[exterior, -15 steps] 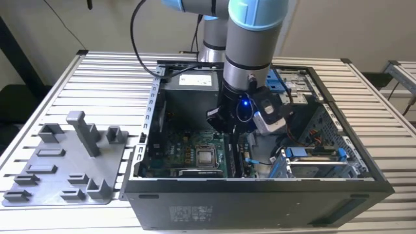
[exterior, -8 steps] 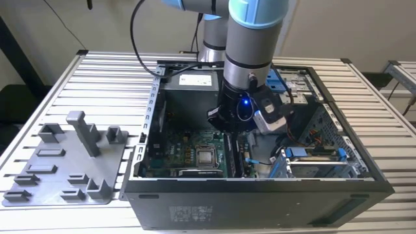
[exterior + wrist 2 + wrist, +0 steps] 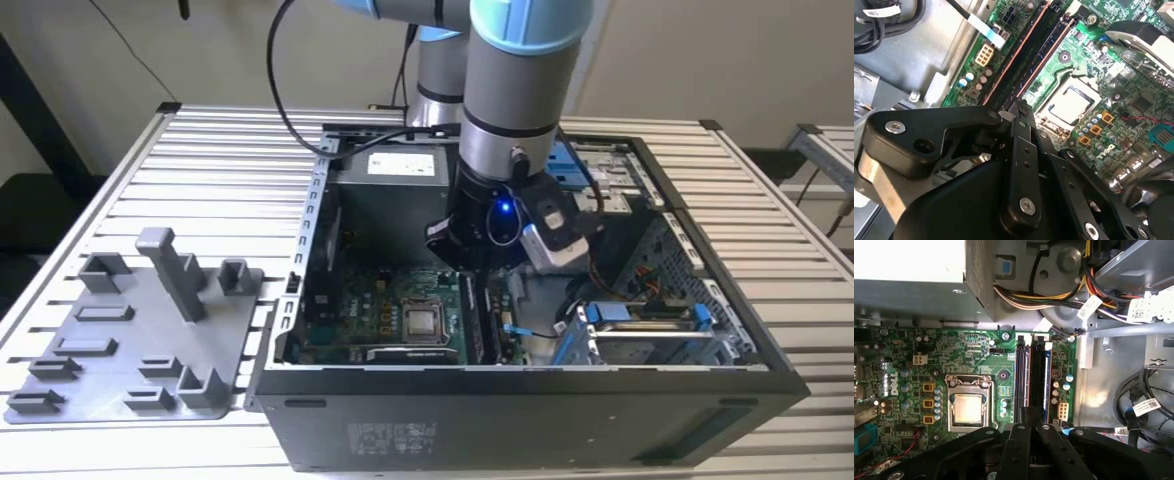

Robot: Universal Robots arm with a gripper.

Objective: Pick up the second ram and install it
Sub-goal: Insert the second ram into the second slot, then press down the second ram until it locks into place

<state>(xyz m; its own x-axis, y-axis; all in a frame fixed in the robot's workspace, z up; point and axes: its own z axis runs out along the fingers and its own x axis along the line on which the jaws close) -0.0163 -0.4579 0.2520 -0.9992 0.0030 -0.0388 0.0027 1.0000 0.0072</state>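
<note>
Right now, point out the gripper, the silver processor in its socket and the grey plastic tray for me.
Gripper (image 3: 1030,432): first wrist view, between its black fingertips above the memory slots.
Silver square processor (image 3: 968,408): first wrist view, centre of its metal lid.
Grey plastic tray (image 3: 100,345): exterior view, flat base.

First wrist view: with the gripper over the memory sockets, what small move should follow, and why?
Probably a short, straight descent. The gripper hangs inside the case, directly over one end of the long black sockets beside the processor, in line with them. Whether a stick is seated under it is hidden, so go gently.
</note>
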